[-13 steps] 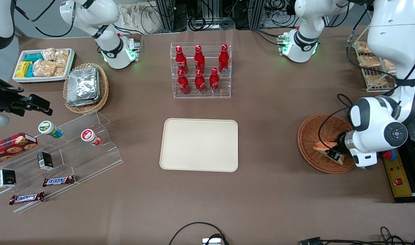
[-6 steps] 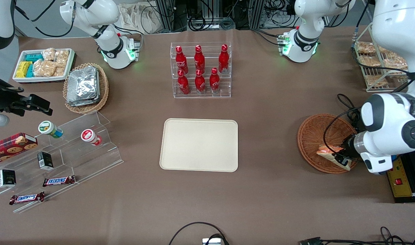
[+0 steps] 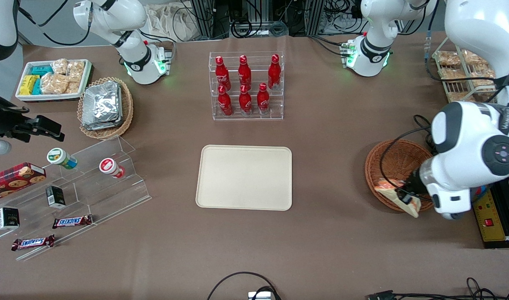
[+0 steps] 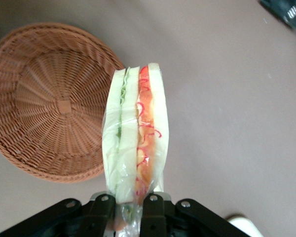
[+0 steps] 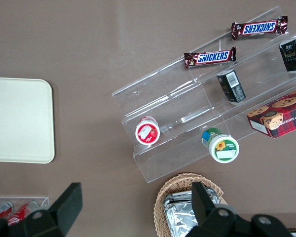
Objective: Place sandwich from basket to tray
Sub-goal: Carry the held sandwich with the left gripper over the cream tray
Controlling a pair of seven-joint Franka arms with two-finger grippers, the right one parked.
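Holding sandwich [image 4: 135,133] by one corner, gripper [image 3: 405,197] hangs above near rim of basket [image 3: 389,160], fingers [image 4: 104,210] pinched on clear wrap. Sandwich lifted out of basket, long axis pointing away from gripper. Tray [image 3: 244,177] lies well apart, toward parked arm's end of table. Bread pale, soft; filling green and orange-red. Basket woven wicker, round, now bare; tray flat, smooth, rounded corners.

a wide desk [image 3: 342,137] covered in plain brown cloth fills nearly the whole scene, evenly lit with only soft shadows. along its edge farthest from the front camera stand dark metal frames [image 3: 258,16] hung with tangled black cables. a black cable [image 3: 241,283] loops over its nearest edge.
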